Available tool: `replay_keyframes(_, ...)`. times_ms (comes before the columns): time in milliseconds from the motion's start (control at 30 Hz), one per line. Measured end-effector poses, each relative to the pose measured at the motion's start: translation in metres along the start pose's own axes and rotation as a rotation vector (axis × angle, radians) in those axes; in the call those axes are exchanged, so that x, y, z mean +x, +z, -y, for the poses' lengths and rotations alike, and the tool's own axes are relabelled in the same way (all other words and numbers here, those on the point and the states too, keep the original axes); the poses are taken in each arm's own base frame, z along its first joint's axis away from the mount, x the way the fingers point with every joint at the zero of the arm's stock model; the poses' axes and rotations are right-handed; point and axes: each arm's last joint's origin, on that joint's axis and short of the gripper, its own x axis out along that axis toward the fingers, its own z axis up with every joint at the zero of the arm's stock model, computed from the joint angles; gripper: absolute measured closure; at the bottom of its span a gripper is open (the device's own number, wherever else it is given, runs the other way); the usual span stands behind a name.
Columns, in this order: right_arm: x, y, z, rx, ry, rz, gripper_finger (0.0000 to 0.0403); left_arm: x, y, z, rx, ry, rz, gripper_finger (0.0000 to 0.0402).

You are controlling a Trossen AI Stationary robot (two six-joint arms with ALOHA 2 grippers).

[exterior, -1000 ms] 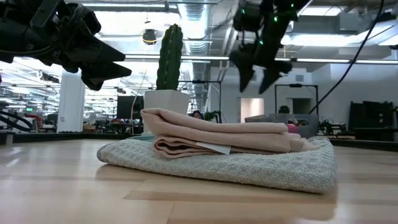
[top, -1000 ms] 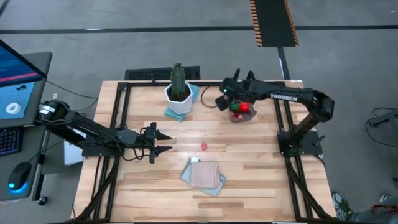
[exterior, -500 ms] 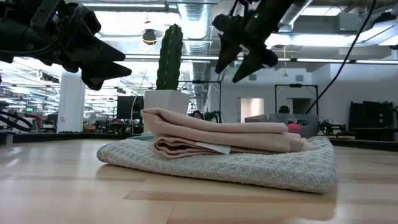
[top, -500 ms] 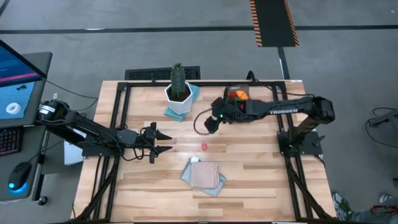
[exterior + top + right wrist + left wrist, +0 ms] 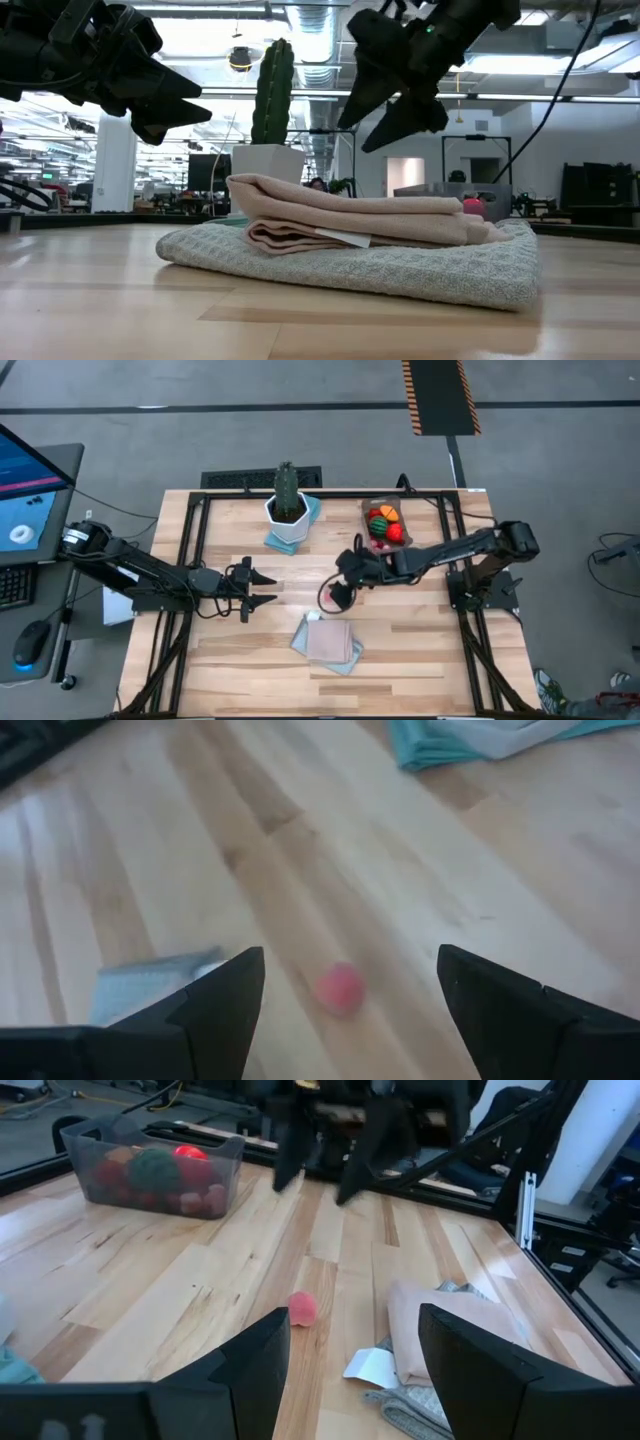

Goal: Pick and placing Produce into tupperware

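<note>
The right gripper [image 5: 337,596] hangs with fingers wide and empty over the pink berry [image 5: 339,987], ready to straddle it; the left gripper [image 5: 268,587] waits open, holding nothing

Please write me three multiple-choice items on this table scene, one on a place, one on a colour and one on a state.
1. Where is the loose berry?
A. on the bare wood beside the folded cloth
B. inside the tub
C. in the plant pot

2. What colour is that berry?
A. blue
B. pinkish red
C. yellow

3. How is the right end effector?
A. shut on the berry
B. shut on the cloth
C. open above the berry, holding nothing

Answers: 1 A, the left wrist view shows it on the table, apart from the tub. 2 B, seen in both wrist views. 3 C, its fingers stand apart with the berry on the wood between them.
</note>
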Motion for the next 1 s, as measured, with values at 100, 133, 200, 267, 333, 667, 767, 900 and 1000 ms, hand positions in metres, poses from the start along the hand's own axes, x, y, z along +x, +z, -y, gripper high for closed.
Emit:
replay_keyframes(100, 0.011, -0.011, -0.008, 0.01, 0.004, -0.033, 0.0083, 0.0, 0.0, 0.0, 0.0, 0.0, 0.0, 0.0189)
replay_keyframes(133, 0.018, -0.013, -0.013, 0.007, 0.021, -0.029, 0.0083, 0.0, 0.0, 0.0, 0.0, 0.0, 0.0, 0.0189)
replay_keyframes(200, 0.033, -0.023, -0.018, -0.015, 0.003, -0.07, 0.0083, 0.0, 0.0, 0.0, -0.001, -0.001, 0.004, 0.0189)
replay_keyframes(267, 0.045, -0.026, -0.021, -0.042, -0.02, -0.104, 0.0083, 0.0, 0.001, 0.0, -0.002, -0.002, 0.007, 0.0189)
replay_keyframes(333, 0.052, -0.025, -0.023, -0.042, -0.035, -0.11, 0.0083, 0.0, 0.001, 0.0, -0.003, -0.002, 0.008, 0.0189)
replay_keyframes(667, 0.081, -0.034, -0.023, -0.056, -0.097, -0.177, 0.0083, 0.0, -0.001, 0.0, 0.002, 0.0, -0.006, 0.0189)
replay_keyframes(767, 0.081, -0.034, -0.022, -0.043, -0.107, -0.179, 0.0086, 0.001, -0.001, 0.0, 0.003, 0.001, -0.009, 0.0189)
replay_keyframes(900, 0.081, -0.034, -0.022, -0.032, -0.107, -0.179, 0.0102, 0.001, -0.002, 0.0, 0.002, 0.001, -0.009, 0.0189)
replay_keyframes(1000, 0.086, -0.036, -0.021, -0.033, -0.115, -0.188, 0.0119, 0.001, -0.001, 0.0, 0.001, 0.0, -0.004, 0.0189)
